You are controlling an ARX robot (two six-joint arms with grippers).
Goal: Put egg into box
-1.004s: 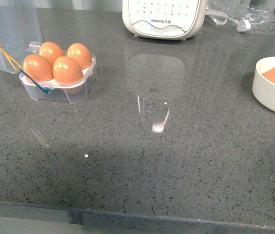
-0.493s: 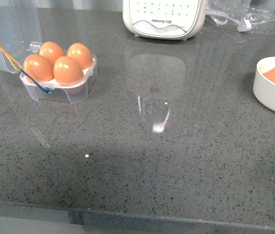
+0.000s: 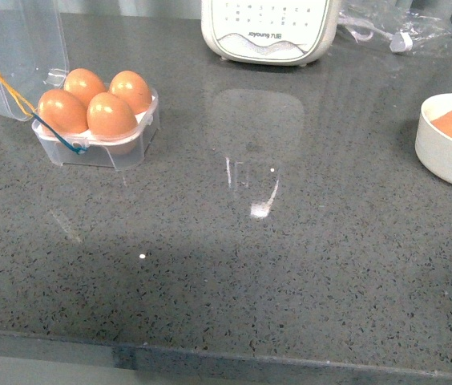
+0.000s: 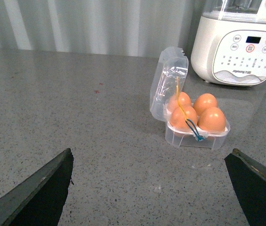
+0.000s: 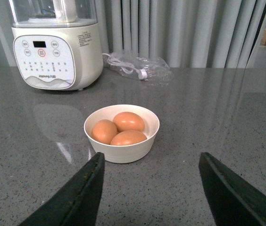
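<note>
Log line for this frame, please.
box: lid open, four eggs, all cells full | bowl: three eggs | left gripper: open, empty | right gripper: open, empty

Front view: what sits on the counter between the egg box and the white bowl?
Nothing: between the box and the bowl the front view shows only bare grey counter with light reflections.

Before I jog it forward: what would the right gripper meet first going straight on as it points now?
Probably the white bowl of eggs, just ahead of the open right gripper, off-centre toward one finger; depth is unclear.
</note>
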